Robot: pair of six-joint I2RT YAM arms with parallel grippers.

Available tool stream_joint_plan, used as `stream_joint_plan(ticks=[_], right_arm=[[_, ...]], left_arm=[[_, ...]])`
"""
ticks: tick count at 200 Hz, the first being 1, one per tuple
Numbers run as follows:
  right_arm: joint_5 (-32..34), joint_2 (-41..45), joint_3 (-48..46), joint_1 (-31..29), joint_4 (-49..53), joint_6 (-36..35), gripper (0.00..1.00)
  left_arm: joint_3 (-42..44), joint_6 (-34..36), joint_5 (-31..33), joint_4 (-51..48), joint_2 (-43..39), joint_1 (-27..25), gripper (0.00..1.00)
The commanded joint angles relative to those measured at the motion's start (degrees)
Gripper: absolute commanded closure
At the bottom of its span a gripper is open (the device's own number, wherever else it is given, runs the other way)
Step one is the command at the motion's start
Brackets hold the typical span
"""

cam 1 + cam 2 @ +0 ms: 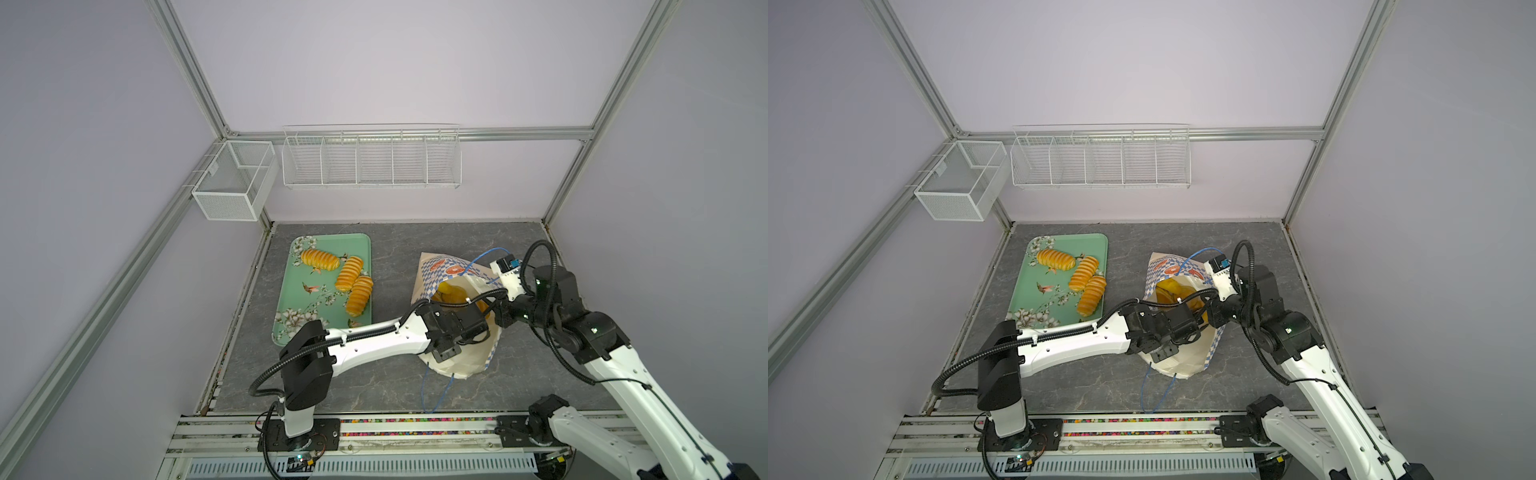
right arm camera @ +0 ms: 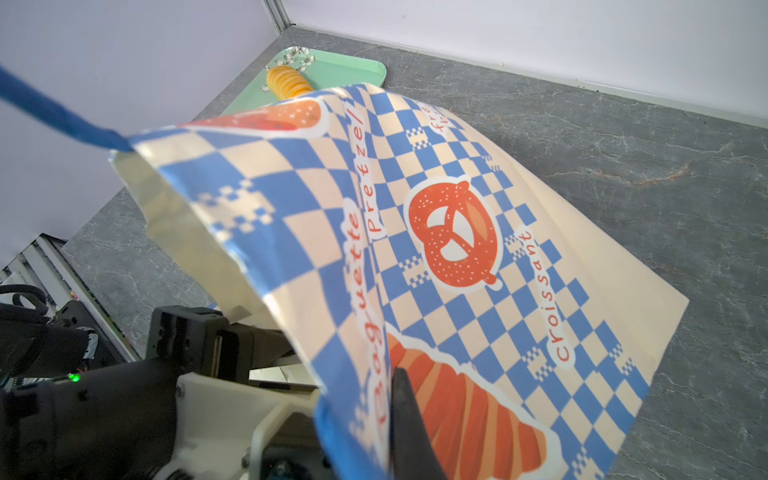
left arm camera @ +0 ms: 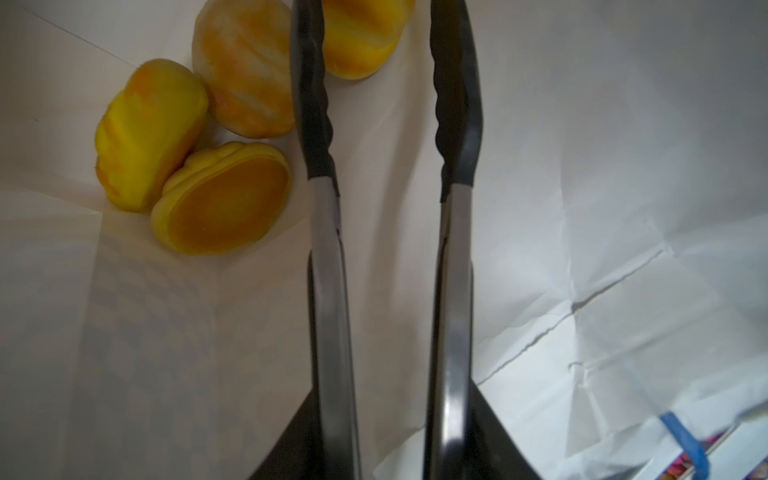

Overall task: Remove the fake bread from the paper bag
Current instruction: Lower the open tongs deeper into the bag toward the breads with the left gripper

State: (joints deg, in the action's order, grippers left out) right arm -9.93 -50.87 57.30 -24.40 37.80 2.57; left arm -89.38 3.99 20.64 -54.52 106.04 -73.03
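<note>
The paper bag (image 1: 440, 266) (image 1: 1167, 266) stands tilted on the grey table, mouth up, in both top views. My right gripper (image 2: 390, 415) is shut on its checked wall (image 2: 457, 208) at the rim, one finger outside and the other hidden behind the paper. My left gripper (image 3: 380, 41) reaches down inside the bag with its long tong-like fingers (image 3: 320, 124) apart and nothing between them. Several pieces of fake bread lie on the bag's cream floor beside the fingers: a round bun (image 3: 245, 66), a yellow bun (image 3: 151, 133), a flat-sided one (image 3: 226, 199). Three ribbed loaves (image 1: 350, 273) lie on the tray.
The green flowered tray (image 1: 299, 307) (image 1: 1034, 291) lies at the table's left. A loose blue cord handle (image 1: 432, 390) trails from the bag toward the front rail. One white wire basket hangs on the back wall, another on the left wall.
</note>
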Motion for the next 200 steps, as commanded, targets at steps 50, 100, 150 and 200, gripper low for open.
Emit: stream_joint_plan(ticks=[50,100,150,200], right_arm=[[-1.87,-1.23,-0.08,-0.43,-2.69,1.83,0.93],[-0.33,-1.47,-0.62,-0.2,-5.03,6.45,0.93],[-2.19,-0.74,-0.15,-0.05,-5.34,6.65,0.93],[-4.98,1.59,-1.0,-0.08,-7.06,6.63,0.93]], left_arm=[[-5.82,0.92,9.83,-2.7,5.41,-0.64,0.53],[-3.74,1.66,12.49,0.09,4.31,-2.38,0.53],[-4.46,4.42,17.35,-0.35,5.05,-5.59,0.54],[-5.39,2.21,18.21,-1.61,7.49,-5.9,0.54]])
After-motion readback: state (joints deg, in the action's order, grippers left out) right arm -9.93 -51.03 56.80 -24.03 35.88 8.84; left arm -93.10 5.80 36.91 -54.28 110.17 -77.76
